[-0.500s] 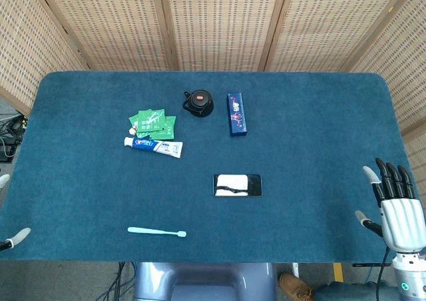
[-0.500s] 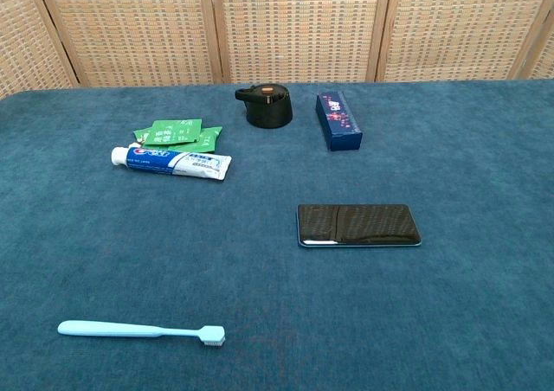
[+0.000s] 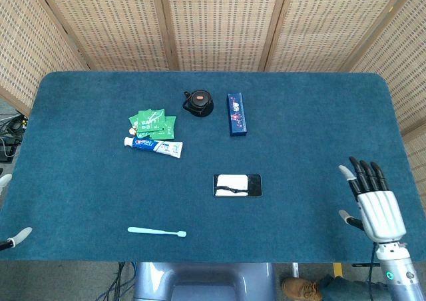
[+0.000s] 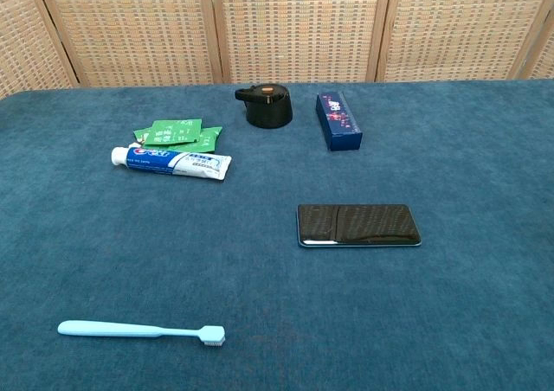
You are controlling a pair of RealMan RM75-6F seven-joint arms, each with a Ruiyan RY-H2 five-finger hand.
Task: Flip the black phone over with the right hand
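Black phone [image 3: 237,185] lies flat and untouched; right hand [image 3: 375,206], fingers spread and empty, is well apart, flip not begun.

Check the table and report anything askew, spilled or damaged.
Nothing stands out. The black phone lies flat and intact, screen up, on the blue cloth table; the pale blue toothbrush and white toothpaste tube lie flat, nothing spilled.
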